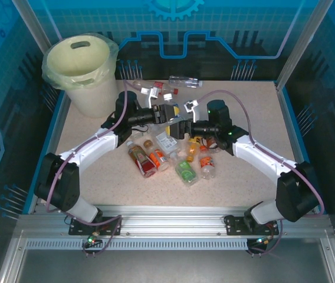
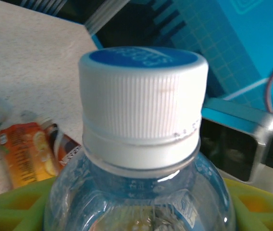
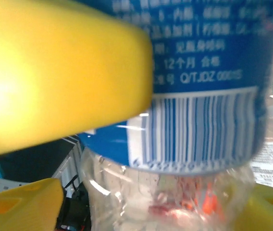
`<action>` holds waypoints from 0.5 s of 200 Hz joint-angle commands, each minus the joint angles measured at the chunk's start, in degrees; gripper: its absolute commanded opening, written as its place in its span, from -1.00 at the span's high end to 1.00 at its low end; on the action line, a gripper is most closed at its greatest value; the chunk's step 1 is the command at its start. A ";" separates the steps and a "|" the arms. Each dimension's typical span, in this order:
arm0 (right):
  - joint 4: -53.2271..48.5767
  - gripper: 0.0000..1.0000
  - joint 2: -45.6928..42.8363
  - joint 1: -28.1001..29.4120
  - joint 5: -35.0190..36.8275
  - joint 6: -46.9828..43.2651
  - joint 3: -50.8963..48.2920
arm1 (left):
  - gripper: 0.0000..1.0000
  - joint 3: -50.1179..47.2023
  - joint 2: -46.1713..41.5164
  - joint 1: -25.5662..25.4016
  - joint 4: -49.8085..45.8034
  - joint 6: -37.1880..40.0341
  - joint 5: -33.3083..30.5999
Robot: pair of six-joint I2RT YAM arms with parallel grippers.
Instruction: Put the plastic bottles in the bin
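Stock on the speckled beige worktop [image 1: 256, 112]: one pale cream-yellow round plastic bin [image 1: 79, 71], far left corner; small clear plastic bottles [image 1: 186, 171], about eleven where overlap allows counting (two near the far edge, eight heaped mid-worktop, one raised); two black-and-white robot arms [image 1: 97, 144].

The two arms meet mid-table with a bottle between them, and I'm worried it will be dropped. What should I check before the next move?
1. Bottle sits inside the left tool: ok.
2. Left tool clamped firmly on it: cannot tell.
3. Right tool open and off the bottle: cannot tell.
4. Cap on the bottle: ok.
5. Bin upright, mouth open: ok.
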 commanded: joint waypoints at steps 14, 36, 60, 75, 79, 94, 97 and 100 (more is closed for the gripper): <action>-7.33 -1.00 -4.07 0.62 7.53 -4.40 0.63 | -0.03 3.60 -1.94 -0.20 -12.26 6.40 -10.82; -15.80 -1.00 -5.74 0.28 14.02 -8.97 3.53 | -0.01 6.24 -2.25 -0.18 -19.68 9.06 -19.83; -26.51 -0.99 -7.03 0.14 21.96 -14.00 7.77 | 0.01 8.17 -2.90 -0.11 -24.52 11.84 -26.98; -29.93 -1.00 -8.19 0.02 27.12 -15.03 8.77 | 0.01 9.12 -3.40 -0.06 -26.43 13.58 -30.59; -30.45 -1.00 -8.54 0.02 28.64 -15.06 8.82 | 0.01 9.42 -3.54 -0.06 -26.79 14.02 -31.57; -31.74 -1.00 -9.78 -0.39 33.52 -14.19 8.54 | 0.01 10.45 -4.21 -0.02 -27.70 15.67 -35.10; -31.86 -0.99 -10.10 -0.52 34.07 -14.03 8.41 | 0.01 10.71 -4.31 0.00 -27.90 16.03 -35.80; -31.93 -1.00 -10.34 -0.60 34.59 -13.72 8.27 | 0.01 10.93 -4.45 0.00 -28.12 16.34 -36.49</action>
